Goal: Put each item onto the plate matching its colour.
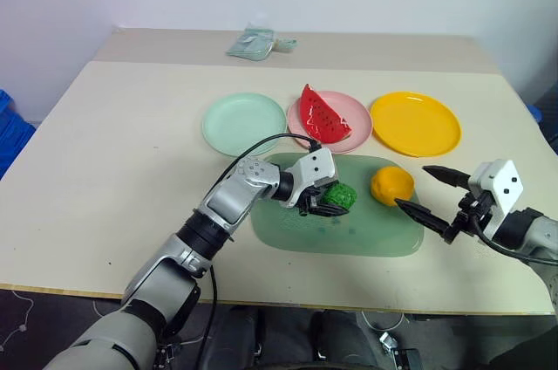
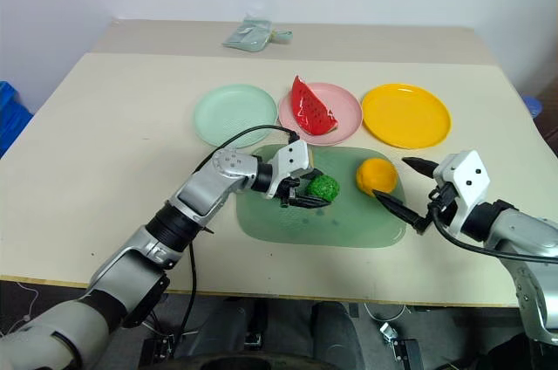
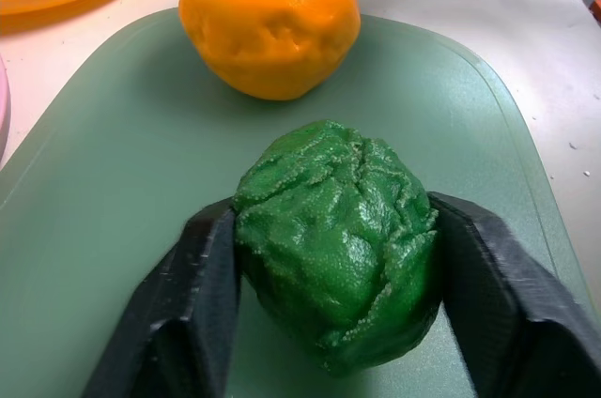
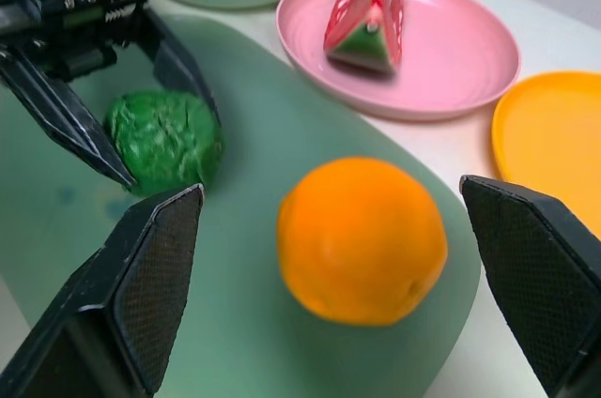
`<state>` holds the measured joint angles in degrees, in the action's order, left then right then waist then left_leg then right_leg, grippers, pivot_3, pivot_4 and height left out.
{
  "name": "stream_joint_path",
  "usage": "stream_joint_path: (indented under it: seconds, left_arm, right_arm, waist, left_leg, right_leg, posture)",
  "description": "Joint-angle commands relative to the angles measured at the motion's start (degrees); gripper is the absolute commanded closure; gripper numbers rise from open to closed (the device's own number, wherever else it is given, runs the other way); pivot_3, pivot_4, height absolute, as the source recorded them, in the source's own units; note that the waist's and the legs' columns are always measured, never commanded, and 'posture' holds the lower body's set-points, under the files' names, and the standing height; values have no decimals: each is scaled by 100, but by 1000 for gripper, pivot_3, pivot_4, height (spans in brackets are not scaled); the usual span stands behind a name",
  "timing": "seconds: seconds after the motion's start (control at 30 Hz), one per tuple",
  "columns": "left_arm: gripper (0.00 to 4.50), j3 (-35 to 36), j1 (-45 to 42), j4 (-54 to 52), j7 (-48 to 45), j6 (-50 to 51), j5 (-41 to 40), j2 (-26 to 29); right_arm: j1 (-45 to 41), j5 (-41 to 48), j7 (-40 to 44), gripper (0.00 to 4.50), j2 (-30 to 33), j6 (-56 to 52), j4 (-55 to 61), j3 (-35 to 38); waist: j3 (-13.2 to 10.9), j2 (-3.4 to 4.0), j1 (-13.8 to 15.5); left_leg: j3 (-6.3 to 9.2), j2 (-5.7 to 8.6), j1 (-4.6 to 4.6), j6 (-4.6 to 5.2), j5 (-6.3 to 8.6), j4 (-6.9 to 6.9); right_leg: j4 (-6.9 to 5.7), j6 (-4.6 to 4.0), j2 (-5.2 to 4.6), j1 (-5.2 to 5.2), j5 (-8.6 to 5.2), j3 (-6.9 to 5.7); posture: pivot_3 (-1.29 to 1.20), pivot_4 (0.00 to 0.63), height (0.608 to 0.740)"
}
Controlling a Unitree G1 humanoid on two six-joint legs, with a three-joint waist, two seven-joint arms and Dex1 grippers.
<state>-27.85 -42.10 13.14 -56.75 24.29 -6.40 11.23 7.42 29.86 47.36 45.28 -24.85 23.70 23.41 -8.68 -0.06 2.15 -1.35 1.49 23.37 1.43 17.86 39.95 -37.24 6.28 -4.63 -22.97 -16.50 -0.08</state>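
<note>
The bumpy dark-green lump (image 3: 338, 238) rests on the translucent green mat (image 1: 375, 235). My left gripper (image 1: 333, 203) is shut on it, one black finger (image 3: 192, 285) pressed against each side. The round orange fruit (image 1: 392, 185) lies on the mat to the lump's right. Beside the fruit, my right gripper (image 1: 414, 188) stands open, its tips just short of the fruit. A red watermelon wedge (image 1: 321, 115) stands on the pink plate (image 1: 356, 117). The mint green plate (image 1: 244, 123) and the yellow plate (image 1: 416, 122) hold nothing.
The three plates sit in a row behind the mat. A folded pale-green cloth (image 1: 257, 43) lies near the table's far edge. A black cable (image 1: 253, 147) loops over my left forearm.
</note>
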Motion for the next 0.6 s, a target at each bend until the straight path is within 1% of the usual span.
stream_joint_path:
  seconds: [0.03,0.13,0.2,0.27,0.33,0.4,0.6]
  left_arm:
    - [2205,427,-31,-388,202,82,-49,137]
    - [2205,899,53,-720,430,323,-254,299]
    - [2205,1569,130,-1017,914,755,-413,463]
    - [2205,2331,103,-1005,1870,1200,-310,561]
    - [2205,2845,-66,-603,2825,1603,-132,519]
    - [2205,2911,-201,-181,3274,1562,49,491]
    - [2205,2932,-867,1309,3616,1098,149,229]
  right_arm:
    - [-166,112,-45,0,118,-101,248,97]
    - [-231,125,-52,0,135,-174,283,79]
    - [-250,160,-46,0,149,-225,317,85]
    - [-330,226,-69,0,147,-348,316,46]
    - [-444,214,-82,0,121,-379,242,-48]
    - [-563,151,-54,0,98,-320,116,-162]
    - [-892,45,24,0,131,-259,-178,-406]
  waist:
    - [0,0,-4]
    - [0,0,-14]
    - [0,0,-12]
    - [0,0,-14]
    - [0,0,-10]
    - [0,-1,-3]
    - [-7,-12,82]
  left_leg:
    - [0,0,0,0,0,0]
    - [0,-2,1,-1,0,-1]
    - [1,-3,1,-2,-1,-1]
    - [1,-3,1,-1,-1,-1]
    - [1,-3,0,-1,-1,-1]
    - [2,-2,0,-1,-1,0]
    - [5,19,9,6,3,11]
  right_leg:
    - [0,0,0,0,0,0]
    - [-1,0,-1,-3,0,1]
    - [-2,0,0,-4,0,1]
    - [-2,0,-2,-3,0,1]
    - [-2,1,-2,-4,0,1]
    - [-5,1,0,-4,1,0]
    - [3,18,-1,0,10,-9]
  posture:
    - [0,150,740]
    - [0,150,740]
    - [0,150,740]
    - [0,150,740]
    - [0,150,740]
    - [0,150,740]
    - [0,150,740]
